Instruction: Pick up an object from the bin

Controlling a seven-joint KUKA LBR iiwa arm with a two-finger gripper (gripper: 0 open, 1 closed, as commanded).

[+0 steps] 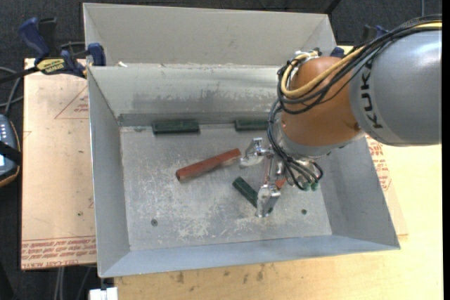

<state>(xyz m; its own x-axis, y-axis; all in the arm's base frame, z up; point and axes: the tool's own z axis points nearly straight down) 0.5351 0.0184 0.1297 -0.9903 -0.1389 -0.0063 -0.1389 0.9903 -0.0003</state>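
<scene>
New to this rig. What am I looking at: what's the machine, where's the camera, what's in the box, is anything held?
A single camera looks down into a grey metal bin from above and a little to one side. The thick grey tube coming in from the right is a robot arm. The orange dome with cables is a cover on its wrist, so it is part of the robot. The arm's job is to pick one thing out of the bin.

On the bin floor lie a long reddish-brown stick and a small dark green block just beside the arm's tip. A dark green bar lies at the foot of the back wall, with a second bar right of it.

The tip hangs low over the floor's right part. Whether it grips anything cannot be told from this view.
</scene>
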